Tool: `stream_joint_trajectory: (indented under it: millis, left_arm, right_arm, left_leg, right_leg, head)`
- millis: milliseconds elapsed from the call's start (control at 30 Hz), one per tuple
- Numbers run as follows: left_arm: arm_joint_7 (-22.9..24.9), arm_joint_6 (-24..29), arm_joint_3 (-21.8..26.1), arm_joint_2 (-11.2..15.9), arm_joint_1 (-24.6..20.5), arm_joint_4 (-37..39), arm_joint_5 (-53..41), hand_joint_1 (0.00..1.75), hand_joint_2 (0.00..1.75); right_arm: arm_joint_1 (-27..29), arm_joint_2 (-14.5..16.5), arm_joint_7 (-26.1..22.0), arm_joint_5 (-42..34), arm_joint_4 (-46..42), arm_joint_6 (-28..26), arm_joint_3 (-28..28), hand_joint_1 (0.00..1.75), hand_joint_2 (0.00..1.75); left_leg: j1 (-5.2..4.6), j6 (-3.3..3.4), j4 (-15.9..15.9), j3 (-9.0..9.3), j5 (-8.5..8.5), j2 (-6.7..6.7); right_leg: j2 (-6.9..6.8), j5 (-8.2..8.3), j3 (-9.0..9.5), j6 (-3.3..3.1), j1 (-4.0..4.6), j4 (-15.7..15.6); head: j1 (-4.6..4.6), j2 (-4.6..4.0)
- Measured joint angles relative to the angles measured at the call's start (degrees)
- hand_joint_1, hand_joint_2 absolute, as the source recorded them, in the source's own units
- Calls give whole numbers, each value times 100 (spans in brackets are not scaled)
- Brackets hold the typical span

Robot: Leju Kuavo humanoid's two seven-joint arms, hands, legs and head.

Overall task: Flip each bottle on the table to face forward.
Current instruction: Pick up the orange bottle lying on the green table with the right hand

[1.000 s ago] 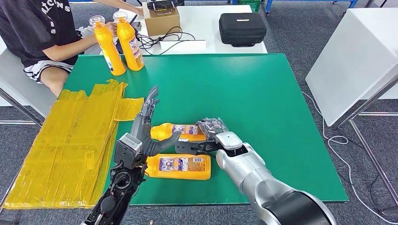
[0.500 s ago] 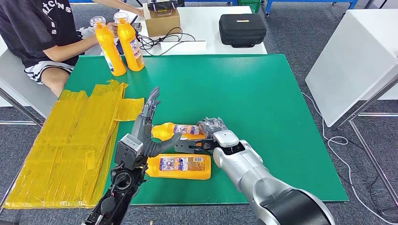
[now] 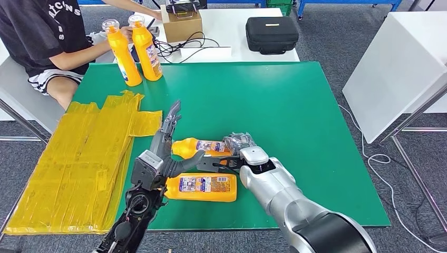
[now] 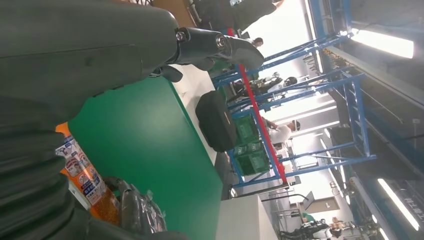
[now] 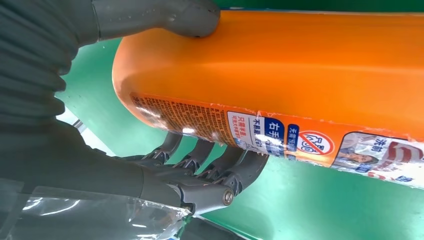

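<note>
Progress is partial: two upright orange plastic bottles (image 3: pixel 132 50) stand done at the far corner; two lying orange bottles remain; right hand (image 3: pixel 224 161) clasps the farther lying bottle (image 3: pixel 203 147); left hand (image 3: pixel 167 138) hovers with fingers spread, holding nothing, above the nearer lying bottle (image 3: pixel 201 187).

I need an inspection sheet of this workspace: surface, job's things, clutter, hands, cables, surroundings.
Surface: green table, yellow sheets over its left side.
Job's things: two orange bottles lying near the front, far bottle, near bottle; two standing bottles at the far left corner.
Clutter: nothing seen.
Hands: right hand grips the far bottle; left hand open, fingers extended beside it.
Cables: black cables on the white table.
Surroundings: seated person, black case, cardboard box.
</note>
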Motion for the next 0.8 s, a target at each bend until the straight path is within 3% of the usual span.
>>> stream_joint_trajectory:
  millis: [67, 100, 200, 233, 800]
  left_arm:
    - [2, -1, 0, 2, -14, 28, 4, 0, 175]
    - [2, -1, 0, 4, -21, 43, 8, 0, 175]
    - [3, 5, 1, 11, -27, 81, 27, 0, 175]
    - [3, 9, 2, 12, -28, 90, 40, 0, 175]
    - [3, 76, 1, 34, -74, 216, 128, 0, 175]
  right_arm:
    - [4, 2, -1, 11, 0, 0, 0, 160, 175]
    - [6, 4, -1, 19, 0, 0, 0, 129, 175]
    - [11, 19, -2, 38, 0, 0, 1, 10, 175]
    - [23, 24, -2, 43, 0, 1, 1, 0, 175]
    - [190, 42, -136, 48, 4, -7, 0, 0, 175]
  left_leg:
    - [0, 0, 0, 1, 0, 0]
    - [0, 0, 0, 2, 0, 0]
    - [0, 0, 0, 4, 0, 2]
    - [0, 0, -1, 4, 0, 2]
    - [1, -1, -1, -14, -1, 9]
  right_leg:
    - [0, 0, 1, 0, 0, 0]
    - [0, 0, 2, 0, 1, 0]
    - [0, 0, 4, 0, 1, 0]
    - [1, 0, 4, 0, 1, 0]
    - [5, 2, -15, 0, 7, 1]
  head:
    - [0, 0]
    - [0, 0]
    - [0, 0]
    - [0, 0]
    - [0, 0]
